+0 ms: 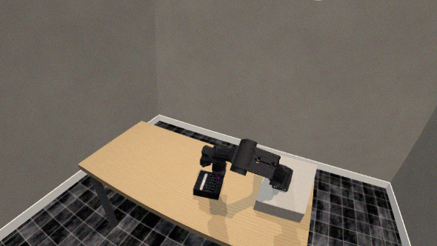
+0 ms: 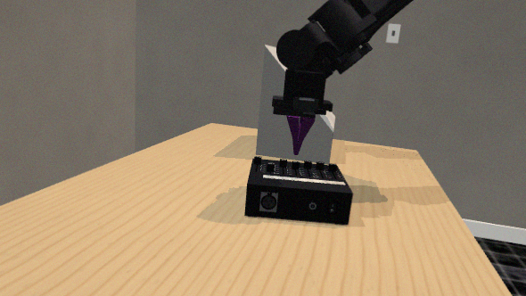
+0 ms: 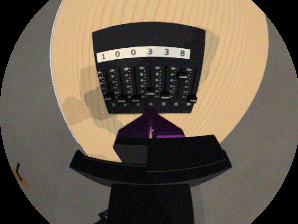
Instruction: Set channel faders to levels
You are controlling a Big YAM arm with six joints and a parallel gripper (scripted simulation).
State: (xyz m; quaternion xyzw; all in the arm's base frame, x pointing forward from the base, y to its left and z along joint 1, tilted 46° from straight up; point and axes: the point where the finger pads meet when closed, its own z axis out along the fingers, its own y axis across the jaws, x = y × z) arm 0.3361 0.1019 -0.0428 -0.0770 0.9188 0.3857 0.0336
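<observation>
The black lighting desk (image 2: 298,192) stands on its feet on the wooden table; it also shows in the top view (image 1: 208,184) and in the wrist view (image 3: 147,70). A white tape strip (image 3: 143,54) with small digits runs across it, above a row of several faders (image 3: 148,90). Most fader caps sit near the end of their slots closest to my gripper. My gripper (image 2: 297,151) (image 3: 150,111), with purple fingers, is shut and empty. It points straight down and hovers above the table just behind the desk.
A grey block (image 1: 287,189) holding the arm's base sits on the table behind the desk. The table's edges lie to the left and front. A checkered floor lies below.
</observation>
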